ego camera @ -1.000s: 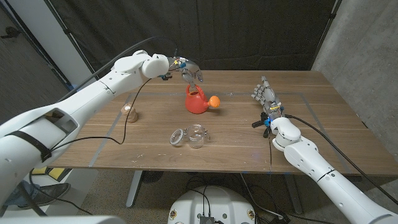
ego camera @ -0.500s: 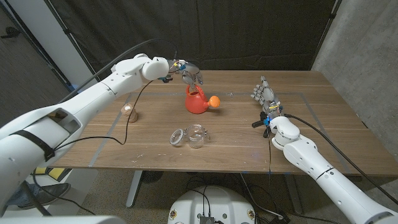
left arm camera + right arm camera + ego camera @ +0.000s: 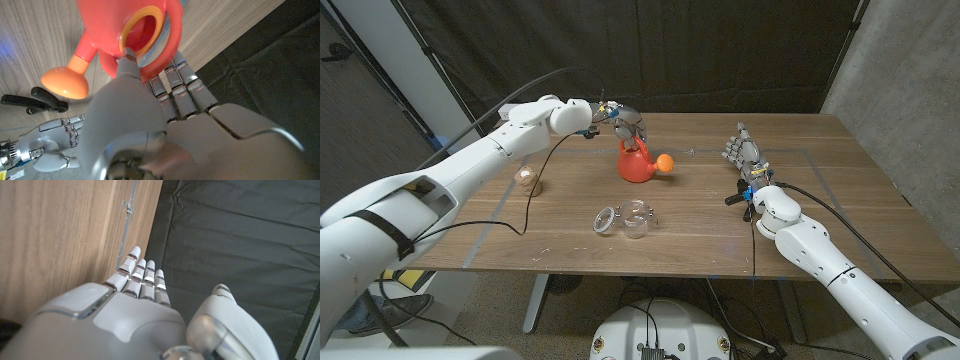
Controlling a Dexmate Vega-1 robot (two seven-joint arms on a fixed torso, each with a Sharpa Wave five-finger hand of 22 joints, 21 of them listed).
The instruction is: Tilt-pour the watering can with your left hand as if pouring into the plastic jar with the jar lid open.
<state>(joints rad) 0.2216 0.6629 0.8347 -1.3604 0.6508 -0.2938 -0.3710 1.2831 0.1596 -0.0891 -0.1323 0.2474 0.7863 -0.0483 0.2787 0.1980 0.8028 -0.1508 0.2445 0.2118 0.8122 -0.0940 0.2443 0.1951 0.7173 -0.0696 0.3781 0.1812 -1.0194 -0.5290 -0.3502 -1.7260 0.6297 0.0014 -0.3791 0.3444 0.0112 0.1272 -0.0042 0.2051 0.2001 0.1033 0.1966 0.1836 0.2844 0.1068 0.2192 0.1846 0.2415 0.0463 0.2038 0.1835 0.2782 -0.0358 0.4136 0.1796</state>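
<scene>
Nearest the robot, at the middle of the wooden table (image 3: 840,150), stands a clear plastic jar (image 3: 637,219) with its mouth uncovered. Its hinged clear lid (image 3: 606,219) hangs swung out to the jar's left, attached at the rim.

Farther in and well to the left, a small tan object (image 3: 527,180) sits on the tabletop; its nature cannot be determined.

On the right side of the table, the right hand (image 3: 744,152) stands with its fingers extended and apart, holding nothing. The right wrist view shows the same extended fingers (image 3: 142,277) reaching along the table edge toward the dark curtain (image 3: 240,235). A small black clamp (image 3: 738,198) lies just beside the right wrist.

Beyond the jar, toward the far middle of the table, a red plastic watering can (image 3: 638,164) rests upright on the surface, well apart from the jar. Its orange rounded spout head (image 3: 665,161) points right.

The left hand (image 3: 626,119) is positioned directly above the can, at its top handle. In the left wrist view, the left hand's fingers (image 3: 175,87) curl down behind the can's body (image 3: 125,35), and the thumb tip touches the yellow-rimmed filler opening (image 3: 142,27). Whether the hand has a closed grasp on the handle cannot be determined.
</scene>
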